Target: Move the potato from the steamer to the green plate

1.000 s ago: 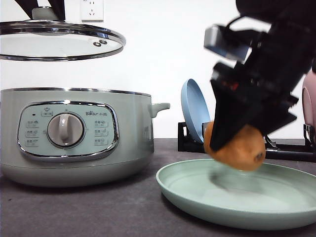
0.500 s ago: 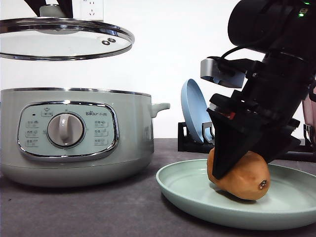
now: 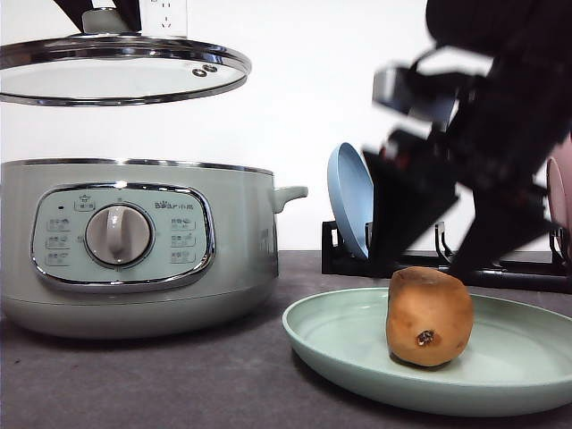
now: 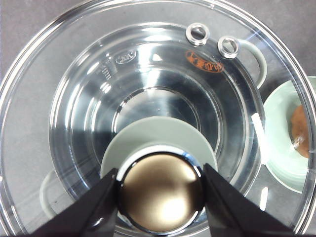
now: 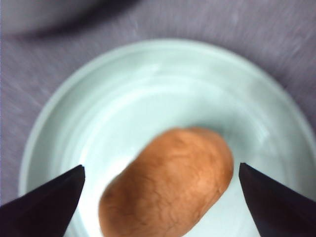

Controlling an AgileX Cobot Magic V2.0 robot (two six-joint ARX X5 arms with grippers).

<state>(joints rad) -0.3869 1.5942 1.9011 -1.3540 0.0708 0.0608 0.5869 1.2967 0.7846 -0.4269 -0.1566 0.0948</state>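
The orange-brown potato (image 3: pixel 430 316) (image 5: pixel 168 185) stands in the pale green plate (image 3: pixel 340 349) (image 5: pixel 148 79), free of any grip. My right gripper (image 3: pixel 431 259) (image 5: pixel 160 197) hovers blurred just above it, open, fingers spread wide to both sides of the potato. The sage-green steamer (image 3: pixel 134 241) stands at the left, uncovered. Its glass lid (image 3: pixel 121 71) (image 4: pixel 148 98) hangs above it, with my left gripper (image 4: pixel 160 195) shut on the lid's chrome knob (image 4: pixel 160 192). Through the lid, the left wrist view shows the plate's edge (image 4: pixel 281 148) and the potato (image 4: pixel 300 129).
A black dish rack (image 3: pixel 349 255) stands behind the green plate, holding an upright blue plate (image 3: pixel 351 198). A pink plate's edge (image 3: pixel 561 192) shows at the far right. The dark tabletop (image 3: pixel 179 384) runs in front of the steamer.
The right gripper let go of the potato and lifted off it; the potato now rests alone in the green plate. The lid has drifted slightly right.
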